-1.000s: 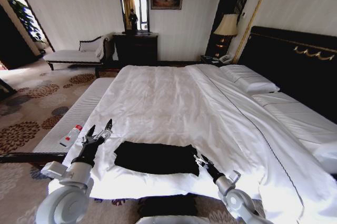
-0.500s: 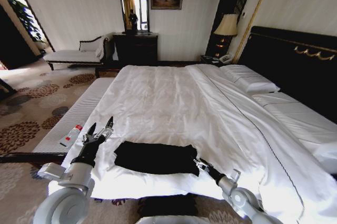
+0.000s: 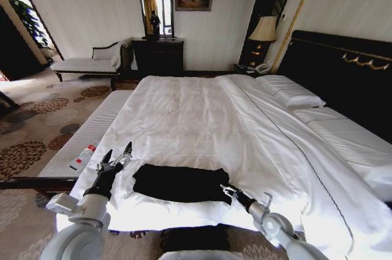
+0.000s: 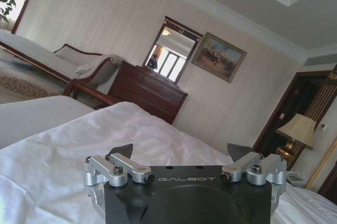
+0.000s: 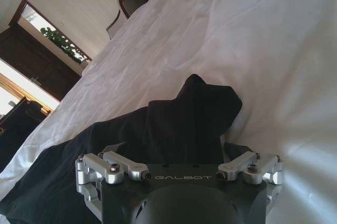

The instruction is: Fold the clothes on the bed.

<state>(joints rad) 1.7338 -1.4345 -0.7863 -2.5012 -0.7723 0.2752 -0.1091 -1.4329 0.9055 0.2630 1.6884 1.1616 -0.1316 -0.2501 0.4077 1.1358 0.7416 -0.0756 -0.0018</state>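
Here the black T-shirt (image 3: 182, 183) lies already doubled into a flat oblong near the long side edge of the bed (image 3: 202, 119), at about six o'clock in the head view. The right gripper (image 3: 225, 190) sits at the shirt's four o'clock corner; in the right wrist view a peak of black cloth (image 5: 197, 113) rises between its fingers, which are still wide open and holding nothing. To do this fold well, I judge the corner should be lifted only enough to clear the sheet, then carried straight across toward nine o'clock so the edges meet squarely and the white bedding does not drag along.

The right forearm reaches low and nearly level from five o'clock. The left gripper (image 3: 114, 158) hangs above bare sheet just off the shirt's nine o'clock edge, fingers spread wide and holding nothing, its arm rising from seven o'clock.
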